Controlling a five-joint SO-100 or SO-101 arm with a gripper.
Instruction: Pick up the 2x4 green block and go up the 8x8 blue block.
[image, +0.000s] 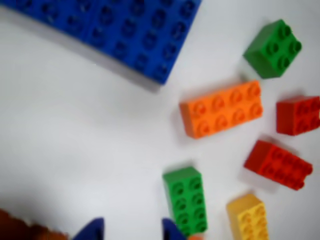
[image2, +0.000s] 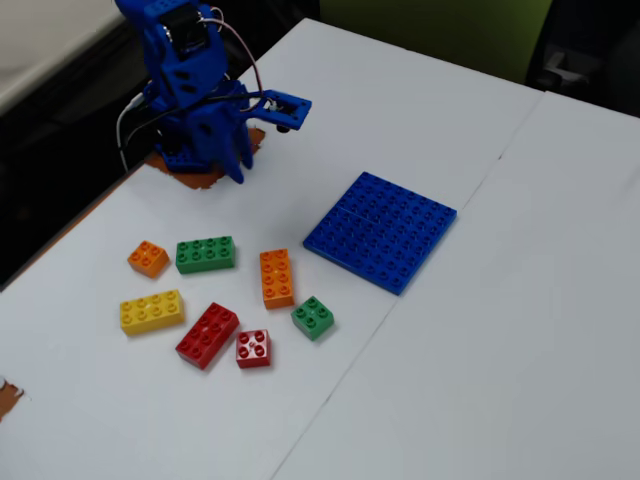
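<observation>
Here the green rectangular plastic brick with eight studs (image2: 205, 254) lies flat on the white tabletop (image2: 500, 330), at the arm-side edge of a loose cluster of bricks, between a small orange square brick (image2: 148, 258) on its left and a long orange brick (image2: 276, 277) on its right in the fixed view. In the wrist view the same green brick (image: 186, 199) sits just above the right blue fingertip (image: 171, 229), apart from it. The end effector (image: 131, 231) shows only two blue tips at the bottom edge with bare tabletop between them; it is spread and grips nothing. The large flat square blue studded baseplate (image2: 381, 230) rests well to the right of the cluster, empty on top. A yellow long brick (image2: 151, 311), a red long brick (image2: 208, 335), a small red square brick (image2: 253, 349) and a small green square brick (image2: 313, 318) lie nearer the camera. The blue arm (image2: 195, 100) stands folded over its base at the tabletop's far left corner.
</observation>
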